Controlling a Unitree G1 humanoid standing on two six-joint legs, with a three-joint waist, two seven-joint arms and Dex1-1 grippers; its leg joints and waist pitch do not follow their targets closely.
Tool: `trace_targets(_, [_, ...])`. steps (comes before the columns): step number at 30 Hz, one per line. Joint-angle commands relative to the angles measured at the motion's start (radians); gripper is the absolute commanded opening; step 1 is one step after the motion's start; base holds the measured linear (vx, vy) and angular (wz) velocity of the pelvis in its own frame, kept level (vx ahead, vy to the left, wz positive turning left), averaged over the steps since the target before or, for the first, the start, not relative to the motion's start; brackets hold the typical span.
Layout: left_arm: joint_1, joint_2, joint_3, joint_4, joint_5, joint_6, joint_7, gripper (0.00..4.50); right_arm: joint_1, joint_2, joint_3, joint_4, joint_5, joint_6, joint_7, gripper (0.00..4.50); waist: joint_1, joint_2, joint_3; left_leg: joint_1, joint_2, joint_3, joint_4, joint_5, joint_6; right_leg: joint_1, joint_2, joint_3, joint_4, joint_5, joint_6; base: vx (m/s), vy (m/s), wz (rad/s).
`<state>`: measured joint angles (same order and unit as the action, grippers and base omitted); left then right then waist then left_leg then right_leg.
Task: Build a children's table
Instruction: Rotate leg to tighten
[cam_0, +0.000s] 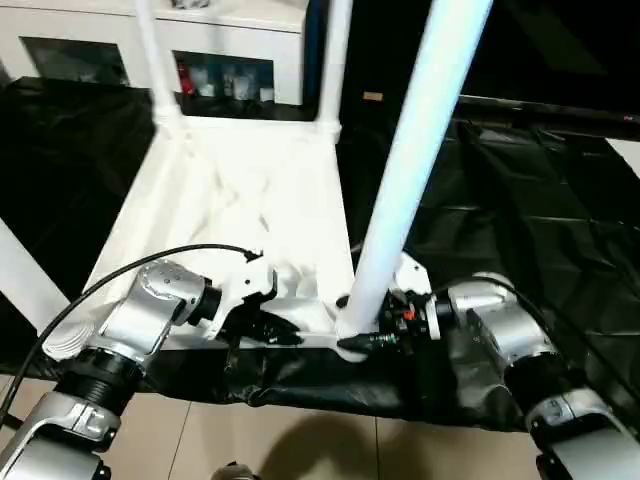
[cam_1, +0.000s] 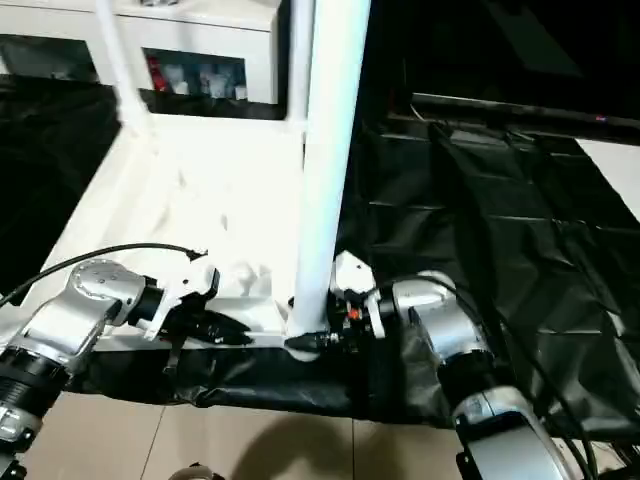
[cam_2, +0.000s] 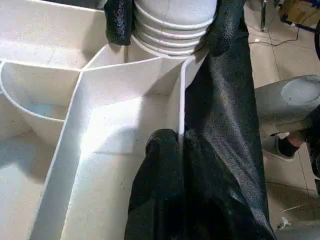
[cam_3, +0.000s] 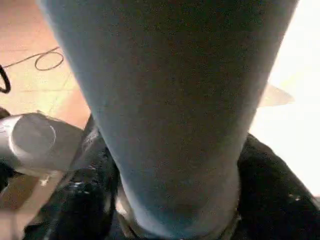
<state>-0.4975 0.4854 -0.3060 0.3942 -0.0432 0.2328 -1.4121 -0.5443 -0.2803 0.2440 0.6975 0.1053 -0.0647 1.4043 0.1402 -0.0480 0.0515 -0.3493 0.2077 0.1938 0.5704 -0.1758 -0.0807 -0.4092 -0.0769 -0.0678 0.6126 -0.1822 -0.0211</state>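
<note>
The children's table lies upside down, its white top (cam_0: 240, 200) resting on the black-covered work table. Two white legs (cam_0: 155, 60) (cam_0: 335, 60) stand in the far corner sockets, and another leg (cam_0: 25, 275) shows at the left edge. A fourth leg (cam_0: 410, 170) rises from the near right corner. My right gripper (cam_0: 360, 335) is shut on its ribbed base (cam_2: 172, 30), one black finger (cam_2: 120, 20) on each side. My left gripper (cam_0: 275, 330) is shut on the top's thin near rim (cam_2: 181, 100), just left of that corner.
The black cover (cam_0: 520, 200) spreads wrinkled to the right of the white top. The work table's near edge runs just below both grippers, with tiled floor (cam_0: 300, 440) on my side of it. A white cabinet (cam_0: 230, 30) stands at the back.
</note>
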Motion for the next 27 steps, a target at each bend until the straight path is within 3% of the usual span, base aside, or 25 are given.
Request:
trace_targets(1, [-0.003, -0.05, -0.029, -0.033, -0.026, -0.014, -0.008, 0.0, 0.018, 0.025, 0.045, -0.011, -0.02, 0.02, 0.002, 2.76, -0.003, 0.006, -0.061, 0.007, 0.032, -0.01, -0.061, -0.212, 0.029, 0.05, -0.066, 0.048, -0.067, -0.215, -0.207, 0.0, 0.0, 0.0])
trace_targets(5, [-0.02, -0.085, -0.004, 0.009, -0.003, -0.019, 0.098, 0.0, 0.03, 0.057, 0.017, -0.013, -0.012, 0.021, -0.082, 2.7, -0.004, 0.006, -0.057, 0.007, 0.031, -0.011, -0.064, -0.227, 0.024, 0.047, -0.065, 0.048, -0.072, -0.235, -0.198, 0.0, 0.0, 0.0])
trace_targets(7, [-0.05, -0.129, 0.022, 0.068, 0.032, -0.023, 0.238, 0.0, 0.022, 0.104, -0.016, 0.034, -0.046, -0.004, -0.267, 2.7, -0.009, 0.004, -0.051, 0.013, 0.029, -0.015, -0.069, -0.285, 0.0, 0.043, -0.071, 0.048, -0.089, -0.375, -0.16, 0.0, 0.0, 0.0])
trace_targets(9, [-0.058, -0.14, 0.029, 0.083, 0.038, -0.026, 0.269, 0.0, 0.017, 0.118, -0.027, 0.051, -0.054, -0.01, -0.322, 2.69, -0.011, 0.003, -0.05, 0.021, 0.025, -0.02, -0.071, -0.321, -0.016, 0.043, -0.077, 0.047, -0.1, -0.478, -0.125, 0.0, 0.0, 0.0])
trace_targets(11, [-0.066, -0.156, 0.037, 0.097, 0.043, -0.023, 0.306, 0.0, 0.011, 0.135, -0.039, 0.072, -0.062, -0.015, -0.386, 2.69, -0.017, 0.002, -0.048, 0.019, 0.024, -0.022, -0.073, -0.332, -0.018, 0.041, -0.076, 0.047, -0.105, -0.515, -0.106, 0.0, 0.0, 0.0])
trace_targets(13, [-0.1, -0.226, 0.059, 0.137, 0.072, -0.002, 0.467, 0.0, -0.031, 0.216, -0.099, 0.17, -0.073, 0.005, -0.665, 2.68, -0.039, 0.001, -0.048, 0.023, 0.02, -0.029, -0.073, -0.365, -0.032, 0.037, -0.076, 0.039, -0.114, -0.593, -0.074, 0.0, 0.0, 0.0])
trace_targets(15, [-0.11, -0.258, 0.064, 0.145, 0.084, 0.01, 0.527, 0.0, -0.047, 0.254, -0.123, 0.197, -0.069, 0.012, -0.77, 2.68, -0.047, 0.005, -0.05, 0.017, 0.022, -0.031, -0.075, -0.355, -0.028, 0.039, -0.077, 0.04, -0.114, -0.574, -0.075, 0.0, 0.0, 0.0])
trace_targets(17, [-0.118, -0.298, 0.071, 0.151, 0.096, 0.023, 0.587, 0.0, -0.069, 0.303, -0.152, 0.228, -0.07, 0.029, -0.908, 2.68, -0.052, 0.009, -0.05, 0.022, 0.02, -0.028, -0.074, -0.357, -0.028, 0.032, -0.073, 0.042, -0.113, -0.544, -0.085, 0.0, 0.0, 0.0])
trace_targets(19, [-0.122, -0.321, 0.073, 0.154, 0.103, 0.023, 0.621, 0.0, -0.079, 0.335, -0.16, 0.237, -0.071, 0.023, -0.947, 2.68, -0.056, 0.008, -0.052, 0.013, 0.02, -0.029, -0.075, -0.349, -0.019, 0.04, -0.072, 0.041, -0.109, -0.508, -0.093, 0.0, 0.0, 0.0])
trace_targets(21, [-0.119, -0.338, 0.064, 0.152, 0.106, 0.013, 0.624, 0.0, -0.082, 0.359, -0.151, 0.233, -0.083, -0.012, -0.947, 2.68, -0.053, 0.008, -0.054, 0.017, 0.02, -0.024, -0.072, -0.34, -0.009, 0.035, -0.07, 0.045, -0.106, -0.461, -0.102, 0.0, 0.0, 0.0])
trace_targets(23, [-0.117, -0.345, 0.057, 0.155, 0.107, -0.001, 0.614, 0.0, -0.09, 0.371, -0.152, 0.247, -0.091, -0.05, -0.958, 2.68, -0.05, 0.012, -0.056, 0.011, 0.02, -0.021, -0.071, -0.312, 0.002, 0.039, -0.068, 0.049, -0.096, -0.383, -0.129, 0.0, 0.0, 0.0])
trace_targets(25, [-0.108, -0.337, 0.05, 0.147, 0.102, -0.013, 0.584, 0.0, -0.092, 0.367, -0.164, 0.247, -0.074, -0.062, -0.935, 3.37, -0.049, 0.011, -0.06, 0.009, 0.018, -0.017, -0.068, -0.278, 0.014, 0.045, -0.067, 0.05, -0.089, -0.313, -0.151, 0.0, 0.0, 0.0])
trace_targets(27, [-0.093, -0.316, 0.04, 0.128, 0.093, -0.034, 0.533, 0.0, -0.09, 0.35, -0.166, 0.236, -0.06, -0.071, -0.892, 3.37, -0.047, 0.011, -0.062, 0.005, 0.018, -0.015, -0.067, -0.242, 0.027, 0.05, -0.066, 0.049, -0.083, -0.263, -0.163, 0.0, 0.0, 0.0])
